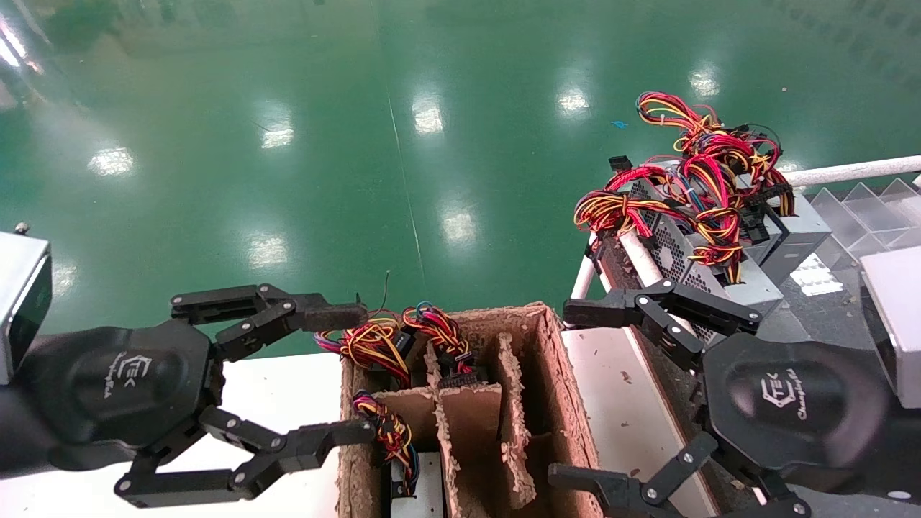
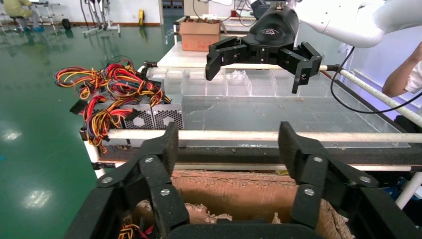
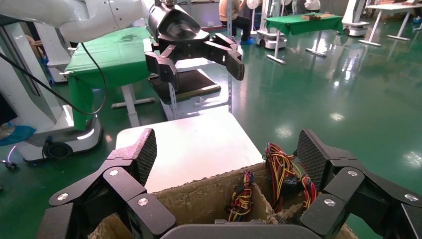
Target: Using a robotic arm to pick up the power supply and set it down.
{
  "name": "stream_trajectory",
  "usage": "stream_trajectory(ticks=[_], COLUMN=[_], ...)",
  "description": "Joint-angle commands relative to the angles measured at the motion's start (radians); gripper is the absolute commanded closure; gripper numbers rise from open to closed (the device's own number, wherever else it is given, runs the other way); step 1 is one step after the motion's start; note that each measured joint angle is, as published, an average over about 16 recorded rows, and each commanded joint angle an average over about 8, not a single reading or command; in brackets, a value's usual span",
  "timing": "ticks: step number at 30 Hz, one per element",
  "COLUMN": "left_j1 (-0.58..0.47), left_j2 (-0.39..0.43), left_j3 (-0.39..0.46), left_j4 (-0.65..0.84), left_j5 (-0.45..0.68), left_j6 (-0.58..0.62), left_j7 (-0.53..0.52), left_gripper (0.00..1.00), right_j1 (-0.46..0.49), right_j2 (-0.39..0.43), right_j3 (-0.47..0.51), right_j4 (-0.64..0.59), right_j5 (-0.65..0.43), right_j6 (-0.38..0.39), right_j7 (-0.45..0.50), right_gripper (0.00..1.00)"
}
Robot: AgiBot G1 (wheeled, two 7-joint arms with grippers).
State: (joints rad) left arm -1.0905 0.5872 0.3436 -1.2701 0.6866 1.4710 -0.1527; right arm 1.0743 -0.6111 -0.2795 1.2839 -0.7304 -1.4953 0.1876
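- We see the left gripper (image 1: 356, 374) hovering at the left edge of the divided cardboard box (image 1: 568, 403), its black linked fingers spread wide and holding nothing.
- Its upper fingertip sits near the red and yellow wire bundle (image 1: 374, 342) poking out of the box's far left compartment; we cannot tell if they touch.
- We spot the right gripper (image 1: 568, 392) on the other side of that box, fingers wide apart as well, nothing between them.
- From the left wrist view, the right gripper (image 2: 256, 67) hangs in the air above a clear plastic tray (image 2: 278, 112), fingertips well separated.
- From the right wrist view, the left gripper (image 3: 201, 64) shows up across the box, fingers parted, on its white tubular arm (image 3: 84, 17).
- We find the grey power supplies (image 1: 701, 248) stacked on the rack at the right, just beyond the right gripper, perforated sides facing us, their red-yellow-orange wires (image 1: 709, 162) heaped on top.
- More wires with black plugs (image 1: 460, 370) stand up out of the box's compartments, so units sit in there too, mostly hidden by the cardboard dividers.
- A white tabletop (image 1: 280, 388) lies beneath the left gripper, beside the box.
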Motion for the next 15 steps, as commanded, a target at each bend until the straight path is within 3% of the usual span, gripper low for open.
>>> stream_trajectory(ticks=[1, 9, 15], left_j1=[0.000, 0.000, 0.000], left_j2=[0.000, 0.000, 0.000], left_j3=[0.000, 0.000, 0.000], left_j4=[0.000, 0.000, 0.000], left_j5=[0.000, 0.000, 0.000], left_j6=[0.000, 0.000, 0.000], left_j7=[0.000, 0.000, 0.000], left_gripper=[1.00, 1.00, 1.00], right_j1=[0.000, -0.001, 0.003], right_j2=[0.000, -0.003, -0.027], right_j3=[0.000, -0.004, -0.037], right_j4=[0.000, -0.001, 0.002], right_j5=[0.000, -0.011, -0.084], right_j6=[0.000, 0.006, 0.051], right_j7=[0.000, 0.000, 0.009], right_gripper=[0.00, 0.00, 0.00])
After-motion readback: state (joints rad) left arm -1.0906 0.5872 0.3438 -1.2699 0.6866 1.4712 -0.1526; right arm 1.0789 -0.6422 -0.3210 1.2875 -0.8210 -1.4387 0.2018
